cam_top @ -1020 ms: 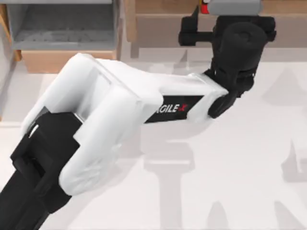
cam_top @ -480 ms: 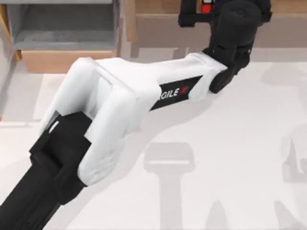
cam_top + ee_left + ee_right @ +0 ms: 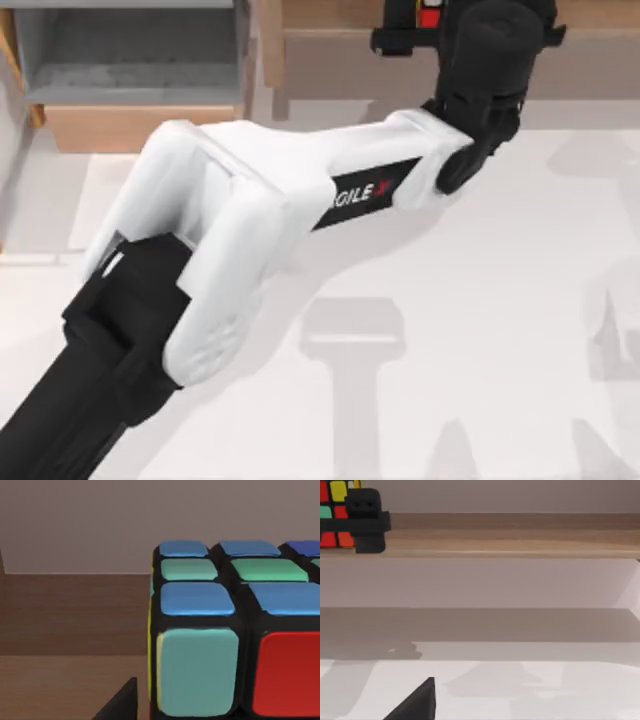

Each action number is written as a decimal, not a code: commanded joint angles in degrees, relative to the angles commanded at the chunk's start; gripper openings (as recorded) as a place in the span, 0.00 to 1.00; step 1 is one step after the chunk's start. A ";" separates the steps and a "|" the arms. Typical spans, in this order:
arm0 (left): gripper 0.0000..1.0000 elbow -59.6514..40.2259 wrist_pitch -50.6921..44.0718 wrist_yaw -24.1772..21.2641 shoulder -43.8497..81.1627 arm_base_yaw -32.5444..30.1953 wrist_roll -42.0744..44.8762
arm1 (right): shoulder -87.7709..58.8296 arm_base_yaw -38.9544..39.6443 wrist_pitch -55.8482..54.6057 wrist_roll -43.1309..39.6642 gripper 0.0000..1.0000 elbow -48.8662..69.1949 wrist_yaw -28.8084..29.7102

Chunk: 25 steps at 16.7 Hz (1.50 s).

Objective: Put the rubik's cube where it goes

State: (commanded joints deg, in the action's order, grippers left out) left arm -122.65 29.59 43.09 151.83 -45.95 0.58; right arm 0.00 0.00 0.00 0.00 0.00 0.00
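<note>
One arm busy: left arm [image 3: 250, 220] stretched across worktop [image 3: 480, 340] toward wooden shelf [image 3: 340, 40] at top-view far edge, right of centre. Left pincer [image 3: 425, 25] at shelf, open around rubik's cube [image 3: 430, 15]; red sticker peeking between black fingers from above. Left wrist view: rubik's cube [image 3: 235, 630] very close, blue and green stickers on upper face, teal and red on near face, yellow sliver on side, over wood shelf board [image 3: 65, 680], plain wall behind. Whether cube touches board: cannot tell. Right wrist view: left pincer [image 3: 365, 520] far off on shelf ledge [image 3: 510, 542], cube [image 3: 332, 515] between its open fingers, red, yellow, teal stickers. Right pincer: dark fingertip [image 3: 417, 702] low over worktop, spread or closed cannot tell. Grey open bin [image 3: 130, 60] at top-view far left.
</note>
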 joint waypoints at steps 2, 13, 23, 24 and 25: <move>0.55 0.00 0.00 0.00 0.00 0.00 0.00 | 0.00 0.00 0.00 0.00 1.00 0.00 0.00; 0.00 0.00 0.00 0.00 0.00 0.00 0.00 | 0.00 0.00 0.00 0.00 1.00 0.00 0.00; 0.00 3.11 0.35 0.73 -3.06 -0.91 0.14 | 0.00 0.00 0.00 0.00 1.00 0.00 0.00; 0.00 3.80 0.44 0.87 -3.72 -1.10 0.13 | 0.00 0.00 0.00 0.00 1.00 0.00 0.00; 0.00 4.54 0.50 1.04 -4.33 -1.26 0.15 | 0.00 0.00 0.00 0.00 1.00 0.00 0.00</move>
State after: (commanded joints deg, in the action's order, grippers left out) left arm -118.11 30.09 44.13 147.50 -47.21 0.73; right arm 0.00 0.00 0.00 0.00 0.00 0.00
